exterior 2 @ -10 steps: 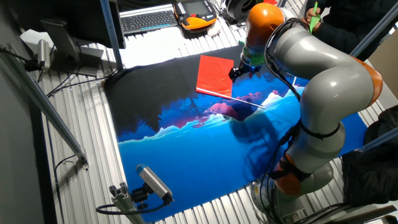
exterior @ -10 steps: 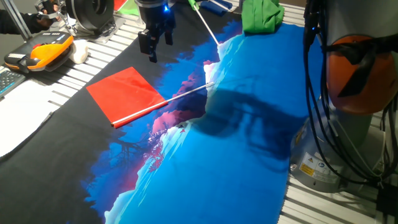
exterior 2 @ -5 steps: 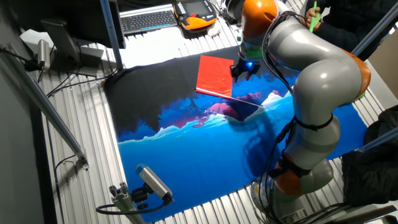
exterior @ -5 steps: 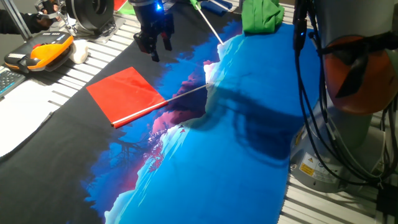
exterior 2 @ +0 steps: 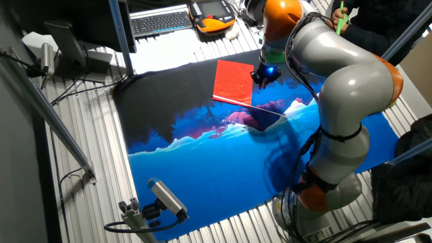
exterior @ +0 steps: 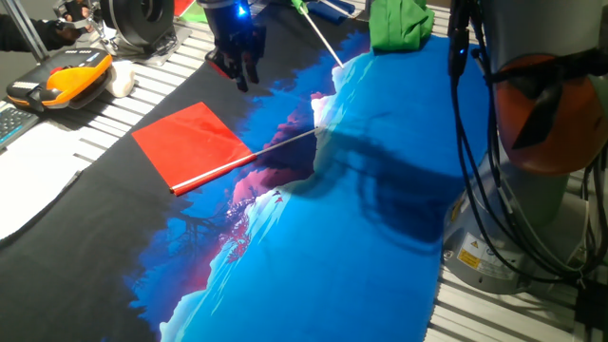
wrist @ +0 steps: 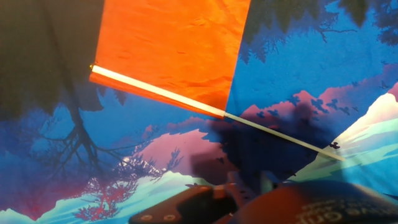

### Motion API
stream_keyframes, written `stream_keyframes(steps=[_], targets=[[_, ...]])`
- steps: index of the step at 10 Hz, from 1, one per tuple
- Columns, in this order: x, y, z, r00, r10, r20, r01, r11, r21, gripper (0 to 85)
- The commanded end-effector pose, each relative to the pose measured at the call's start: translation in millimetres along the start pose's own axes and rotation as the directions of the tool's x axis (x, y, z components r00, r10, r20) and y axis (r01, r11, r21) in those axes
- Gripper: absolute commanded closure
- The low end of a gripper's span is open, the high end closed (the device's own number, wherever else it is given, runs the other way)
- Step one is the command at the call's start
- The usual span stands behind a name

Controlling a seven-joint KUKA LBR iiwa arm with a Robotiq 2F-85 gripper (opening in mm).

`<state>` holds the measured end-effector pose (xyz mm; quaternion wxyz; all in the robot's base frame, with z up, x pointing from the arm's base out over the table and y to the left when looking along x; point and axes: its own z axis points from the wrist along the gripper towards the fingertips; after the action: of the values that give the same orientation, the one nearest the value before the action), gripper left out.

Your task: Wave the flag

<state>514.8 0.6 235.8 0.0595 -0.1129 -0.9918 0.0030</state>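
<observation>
The red flag (exterior: 195, 142) lies flat on the printed cloth (exterior: 380, 190), its white stick (exterior: 280, 144) pointing right. The gripper (exterior: 239, 68) hovers beyond the flag's far edge, holding nothing; its fingers are open, though I cannot tell how far or whether they are moving.

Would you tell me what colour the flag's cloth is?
The flag has plain red-orange cloth on a white stick, clearest in the hand view.

Flag (exterior: 195, 144) laid flat on printed cloth (exterior: 361, 209), which is spread over bench (exterior: 66, 123). Pincer (exterior: 239, 68) held above cloth, just beyond flag's far edge, apart from it. Cloth bundle (exterior: 399, 24) placed at cloth's far edge. Keyboard (exterior 2: 160, 22) set behind cloth.
</observation>
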Motion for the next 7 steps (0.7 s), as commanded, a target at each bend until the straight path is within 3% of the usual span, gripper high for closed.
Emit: stream_keyframes(steps=[1,7], targets=[[0.0,0.0,0.0,1.0,0.003,0.0,-0.003,1.0,0.0,85.0],[-0.1,-0.2,-0.1,1.0,0.026,0.002,-0.026,1.0,-0.003,85.0]])
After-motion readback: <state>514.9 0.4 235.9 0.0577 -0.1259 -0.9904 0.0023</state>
